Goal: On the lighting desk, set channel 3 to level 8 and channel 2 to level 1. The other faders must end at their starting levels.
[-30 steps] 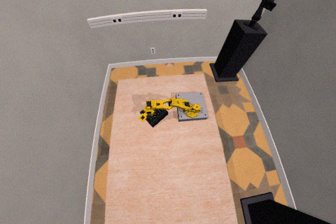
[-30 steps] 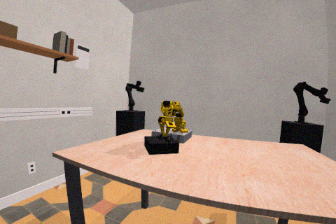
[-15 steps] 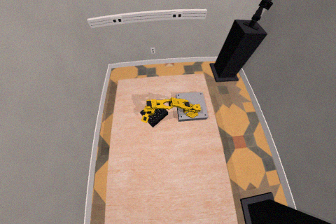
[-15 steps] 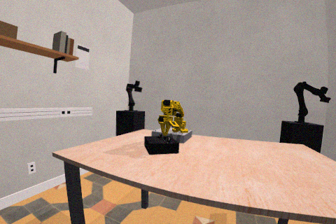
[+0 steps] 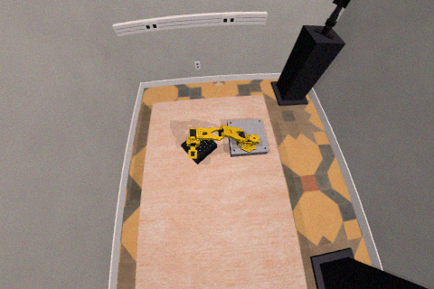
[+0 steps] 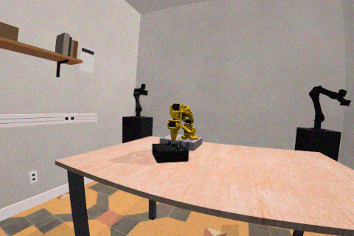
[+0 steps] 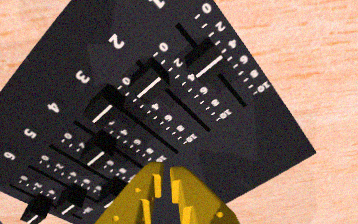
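1. The wooden table [image 6: 246,173] stood in a grey-walled room, with the black lighting desk [image 6: 170,152] near its far end, just beside the arm's grey base plate [image 5: 248,136].
2. Only the wrist view showed the numbered faders (channel 3's cap [image 7: 106,104] sat near level 1).
3. The yellow gripper [image 7: 164,195] hung above the desk, jaws shut on nothing.
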{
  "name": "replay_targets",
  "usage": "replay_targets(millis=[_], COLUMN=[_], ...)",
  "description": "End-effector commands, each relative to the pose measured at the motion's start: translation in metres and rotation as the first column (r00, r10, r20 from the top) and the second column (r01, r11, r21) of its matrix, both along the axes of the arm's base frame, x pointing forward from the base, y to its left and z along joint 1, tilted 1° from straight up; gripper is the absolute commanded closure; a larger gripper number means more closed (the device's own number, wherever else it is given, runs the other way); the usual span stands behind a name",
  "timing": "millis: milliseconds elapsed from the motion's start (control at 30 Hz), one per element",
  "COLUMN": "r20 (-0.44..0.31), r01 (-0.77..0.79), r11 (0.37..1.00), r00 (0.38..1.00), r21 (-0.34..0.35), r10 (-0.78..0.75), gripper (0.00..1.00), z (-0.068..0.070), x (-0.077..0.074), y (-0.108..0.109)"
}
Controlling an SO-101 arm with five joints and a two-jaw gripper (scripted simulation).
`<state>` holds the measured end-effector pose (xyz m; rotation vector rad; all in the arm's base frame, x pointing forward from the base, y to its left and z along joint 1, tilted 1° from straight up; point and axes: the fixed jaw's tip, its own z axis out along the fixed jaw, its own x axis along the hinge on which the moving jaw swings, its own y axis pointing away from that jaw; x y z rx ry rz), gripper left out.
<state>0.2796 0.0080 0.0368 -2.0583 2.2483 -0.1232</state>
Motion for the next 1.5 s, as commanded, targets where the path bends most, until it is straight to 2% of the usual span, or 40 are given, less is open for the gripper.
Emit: replay_targets(millis=[0,200,267,433,600,767,833,1067,1333,1400,1467], r20=[-0.015,-0.032,-0.032,-0.049,-0.068,-0.086,-0.086,-0.107,-0.122,-0.122,-0.125], r01=[-0.159,-0.397,-0.397,-0.585,-0.746,-0.872,-0.872,-0.975,-0.996,-0.996,-0.988], r11=[0.987,0.917,0.917,0.81,0.663,0.487,0.487,0.216,-0.081,-0.081,-0.149], r00=[0.987,0.918,0.918,0.811,0.665,0.49,0.49,0.221,-0.076,-0.076,-0.143], r21=[-0.015,-0.037,-0.037,-0.05,-0.057,-0.059,-0.059,-0.054,-0.042,-0.042,-0.039], r10=[0.159,0.396,0.396,0.583,0.743,0.867,0.867,0.969,0.99,0.99,0.982], gripper=[1.0,1.0,1.0,1.0,1.0,1.0,1.0,1.0,1.0,1.0,1.0], z=[0.004,0.007,0.007,0.009,0.011,0.013,0.013,0.016,0.019,0.019,0.019], x=[-0.005,-0.009,-0.009,-0.011,-0.014,-0.016,-0.016,-0.02,-0.023,-0.023,-0.024], y=[0.001,0.0,0.0,-0.001,-0.002,-0.002,-0.002,-0.003,-0.002,-0.002,-0.002])
